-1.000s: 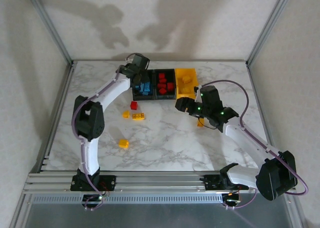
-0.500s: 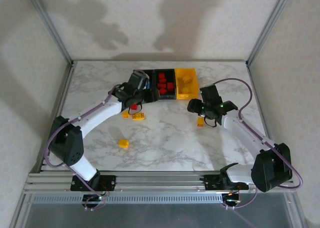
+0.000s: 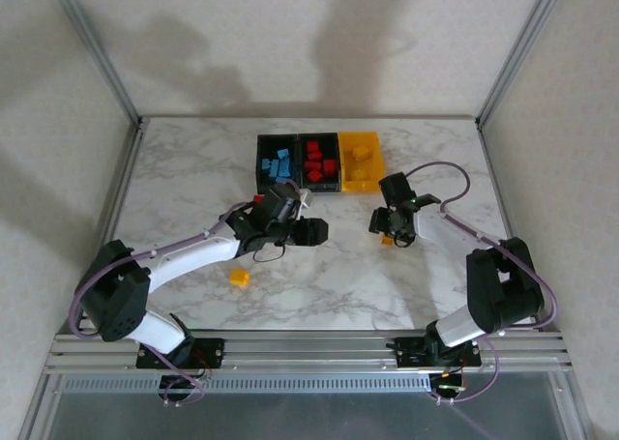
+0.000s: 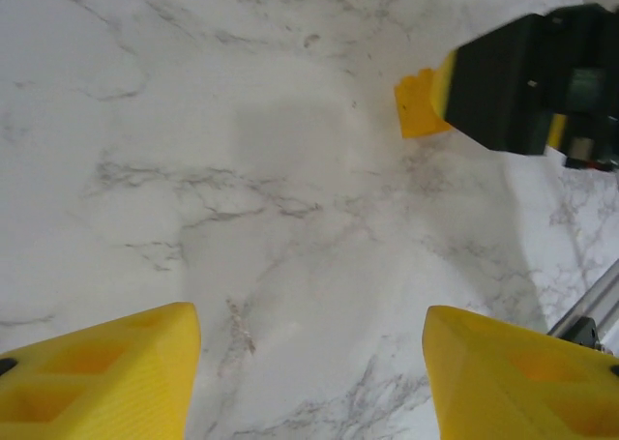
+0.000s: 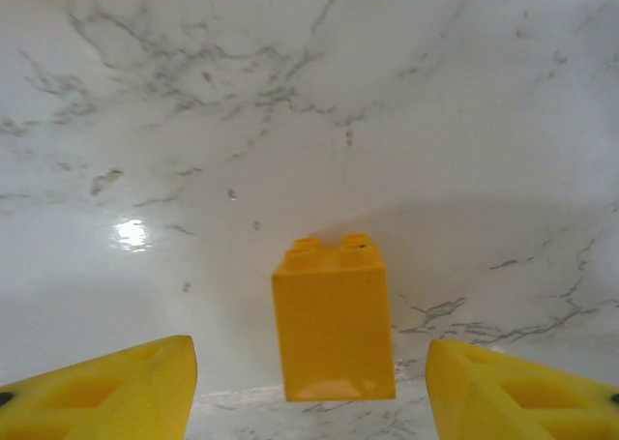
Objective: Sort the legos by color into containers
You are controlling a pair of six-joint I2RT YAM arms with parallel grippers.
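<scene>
**Both hands open over the desk, one yellow brick between the right fingers**

The marble desk point(image 3: 193, 169) carries everything. The left arm point(image 3: 184, 256) reaches from its base toward the middle of the desk. The right arm point(image 3: 455, 237) bends in from the right side.

At the far edge three containers stand joined in a row. The left black bin point(image 3: 259, 169) holds blue legos point(image 3: 280, 162). The middle black bin point(image 3: 318, 188) holds red legos point(image 3: 319, 160). The yellow bin point(image 3: 373, 175) on the right has yellow pieces in it, too blurred to count.

The left hand point(image 4: 309, 324) is over bare marble near the desk's centre. Its yellow fingers point(image 4: 106, 372) stand well apart with nothing between them.

The right hand point(image 5: 311, 353) is just in front of the yellow bin, also spread wide. A yellow two-stud brick point(image 5: 336, 319) stands upright on the desk between its fingers, with a gap on each side, so it is not gripped. The left wrist view shows that brick partly hidden behind the right hand's black body.

Another yellow brick point(image 3: 239, 278) lies alone nearer the bases. A red brick point(image 3: 257, 198) sits just beside the left arm.
</scene>
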